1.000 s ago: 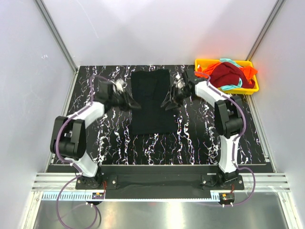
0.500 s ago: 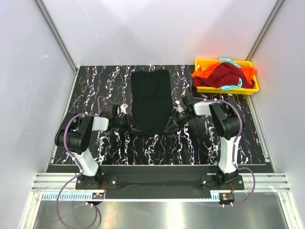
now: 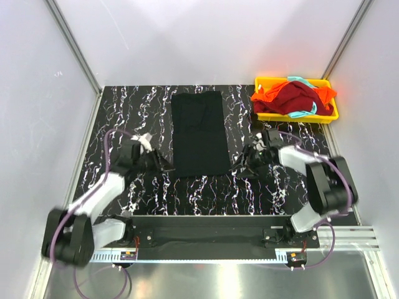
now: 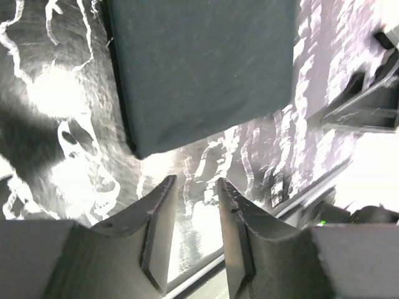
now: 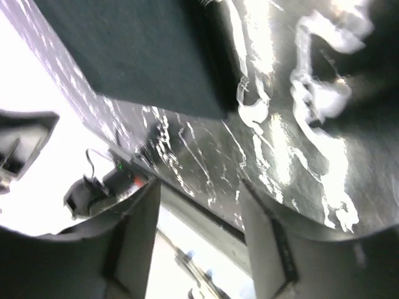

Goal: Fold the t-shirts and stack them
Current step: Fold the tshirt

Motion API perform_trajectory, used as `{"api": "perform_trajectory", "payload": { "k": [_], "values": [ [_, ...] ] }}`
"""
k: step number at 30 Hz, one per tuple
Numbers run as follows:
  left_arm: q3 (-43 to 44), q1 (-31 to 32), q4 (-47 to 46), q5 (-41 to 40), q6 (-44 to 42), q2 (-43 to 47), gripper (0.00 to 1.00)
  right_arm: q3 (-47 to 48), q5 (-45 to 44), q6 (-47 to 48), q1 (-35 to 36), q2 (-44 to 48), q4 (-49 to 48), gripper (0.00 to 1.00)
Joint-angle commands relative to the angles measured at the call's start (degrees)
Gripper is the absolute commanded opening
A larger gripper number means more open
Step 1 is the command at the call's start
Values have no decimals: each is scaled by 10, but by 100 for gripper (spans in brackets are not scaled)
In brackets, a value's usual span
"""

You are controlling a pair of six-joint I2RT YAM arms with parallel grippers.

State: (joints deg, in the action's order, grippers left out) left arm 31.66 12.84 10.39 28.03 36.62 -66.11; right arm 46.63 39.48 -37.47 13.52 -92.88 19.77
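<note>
A black t-shirt [image 3: 198, 134], folded into a long narrow rectangle, lies flat in the middle of the table. My left gripper [image 3: 166, 167] stands open and empty just left of its near left corner, clear of the cloth. In the left wrist view the black t-shirt [image 4: 199, 62] lies beyond the left gripper [image 4: 194, 187]. My right gripper [image 3: 239, 167] is open and empty off the near right corner. The right wrist view shows the black t-shirt [image 5: 137, 56] ahead of the right gripper [image 5: 199, 205]. A dark red t-shirt [image 3: 293, 98], an orange one [image 3: 265, 94] and a teal one [image 3: 303, 113] are heaped together.
The heap of shirts sits in a yellow tray [image 3: 274, 116] at the back right corner of the table. Bare marbled black tabletop [image 3: 199, 193] stretches between the shirt's near edge and the arms' mounting rail [image 3: 199, 237]. White walls close in the sides and back.
Both grippers came down along the shirt's long sides to its near corners, then drew outward from them and opened. The black shirt has stayed in place.
</note>
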Motion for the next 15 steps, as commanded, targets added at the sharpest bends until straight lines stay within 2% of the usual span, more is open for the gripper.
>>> {"api": "perform_trajectory", "payload": {
  "k": [1,2,3,6,11,15],
  "values": [
    [-85,8,-8,-81,151,118,38,-83,-133,-161,5,107,-66,63],
    [-111,13,-60,-89,189,141,38,-101,-160,-192,12,155,-91,69],
    [-152,19,-80,-116,261,158,40,-125,-205,-240,17,173,-100,71],
    [-227,43,-186,-158,390,181,44,-125,-240,-271,40,176,-112,72],
    [-245,71,-289,-185,472,72,46,-127,-252,-321,72,104,-143,70],
    [-217,83,-308,-204,494,20,48,-131,-259,-331,75,76,-159,67]
  ]
}}
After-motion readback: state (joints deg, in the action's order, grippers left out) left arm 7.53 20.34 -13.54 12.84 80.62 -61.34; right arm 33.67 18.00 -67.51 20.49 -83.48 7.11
